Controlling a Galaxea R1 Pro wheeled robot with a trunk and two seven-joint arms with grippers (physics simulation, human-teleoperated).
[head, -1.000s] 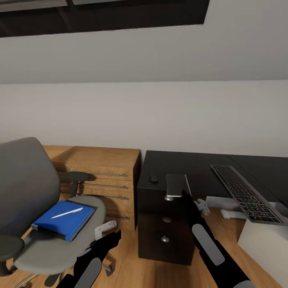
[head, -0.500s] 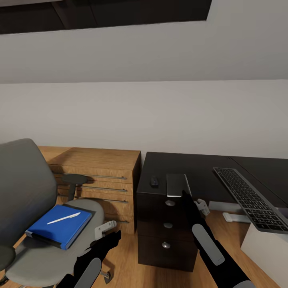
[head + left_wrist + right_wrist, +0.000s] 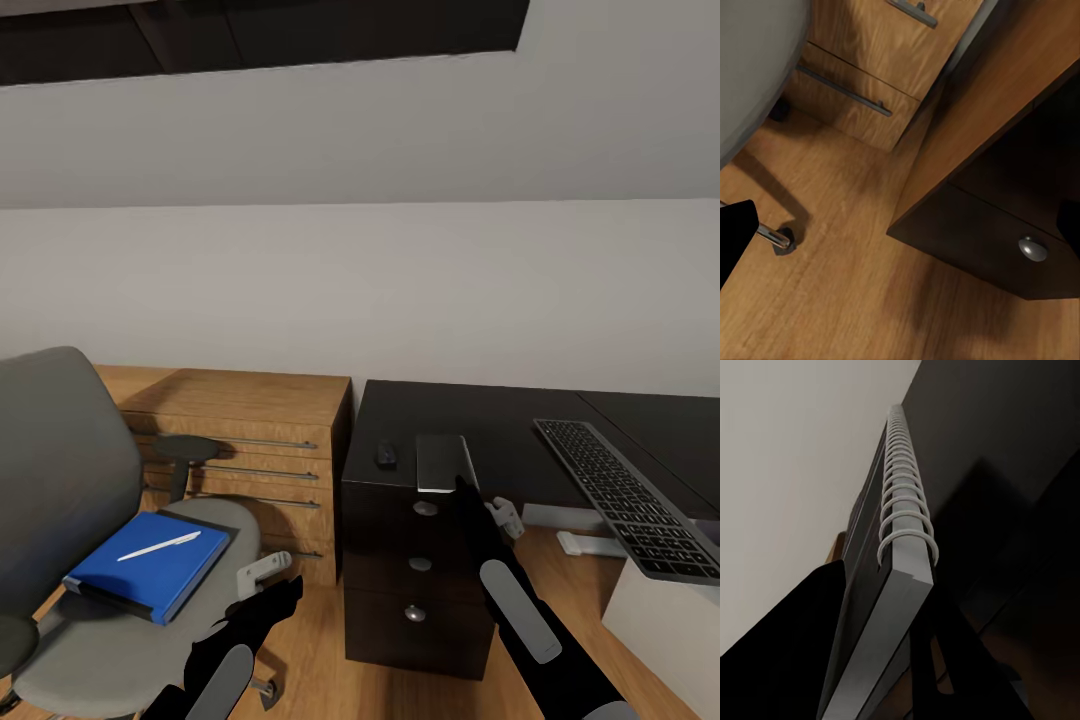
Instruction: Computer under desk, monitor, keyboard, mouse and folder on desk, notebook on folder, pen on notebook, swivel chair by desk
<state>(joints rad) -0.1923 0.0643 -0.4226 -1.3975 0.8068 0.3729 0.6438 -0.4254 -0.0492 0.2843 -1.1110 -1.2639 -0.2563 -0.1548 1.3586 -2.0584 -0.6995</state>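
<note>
now the right tool [image 3: 911, 607] pinches the notebook [image 3: 441, 462] at the worktop [image 3: 520, 425] edge, left tool's state unclear; next it wants the folder [image 3: 150, 565] moved over first.

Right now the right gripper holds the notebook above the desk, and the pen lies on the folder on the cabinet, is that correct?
Not quite. The pen does lie on the folder, but the folder rests on the chair seat, not on the cabinet, as the head view shows. The rest stands: the right gripper holds the notebook above the desk.
</note>
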